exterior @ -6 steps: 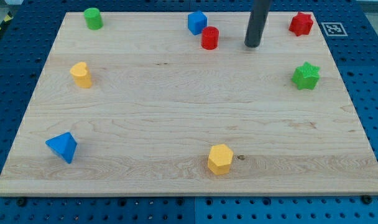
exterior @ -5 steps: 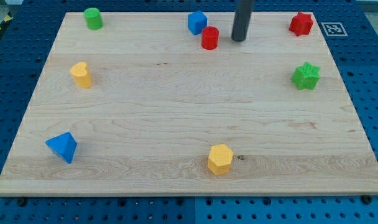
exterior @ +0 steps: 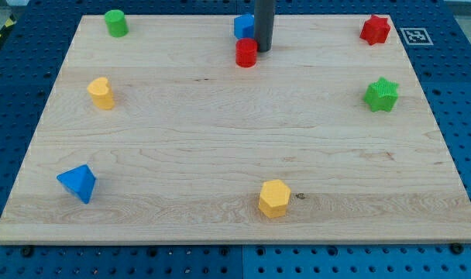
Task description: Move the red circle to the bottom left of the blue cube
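Pushing continues: my tip [exterior: 263, 49] touches the red circle [exterior: 246, 53], just below the blue cube [exterior: 244, 25]. Leftward travel remains. No jaws exist.

Pale, smooth wood grain is being shown by the board [exterior: 220, 139]. A matt, plastic-like finish is being displayed by the red circle [exterior: 246, 53] and blue cube [exterior: 242, 25].

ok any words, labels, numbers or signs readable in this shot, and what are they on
No readable words, numbers or brand names anywhere.
The one sign: a black-and-white square marker on the blue pegboard, just off the wooden board's top right corner; it is a pattern, not text.
The blocks, such as the red circle and blue cube, and my tip carry no markings.
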Tool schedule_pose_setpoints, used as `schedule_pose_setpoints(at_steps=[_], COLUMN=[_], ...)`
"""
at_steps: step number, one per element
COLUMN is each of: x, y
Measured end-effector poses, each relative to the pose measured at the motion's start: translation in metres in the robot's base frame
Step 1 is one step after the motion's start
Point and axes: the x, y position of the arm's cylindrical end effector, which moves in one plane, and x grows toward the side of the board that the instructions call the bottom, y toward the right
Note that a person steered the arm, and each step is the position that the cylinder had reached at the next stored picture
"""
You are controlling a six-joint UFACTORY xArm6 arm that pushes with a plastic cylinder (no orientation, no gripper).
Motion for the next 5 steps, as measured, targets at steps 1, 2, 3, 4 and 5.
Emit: schedule_pose_setpoints(at_steps=[1, 2, 3, 4, 5], x=[0.011, 0.011, 0.011, -0.016, -0.031], y=[-0.009, -0.009, -0.015, -0.046, -0.092])
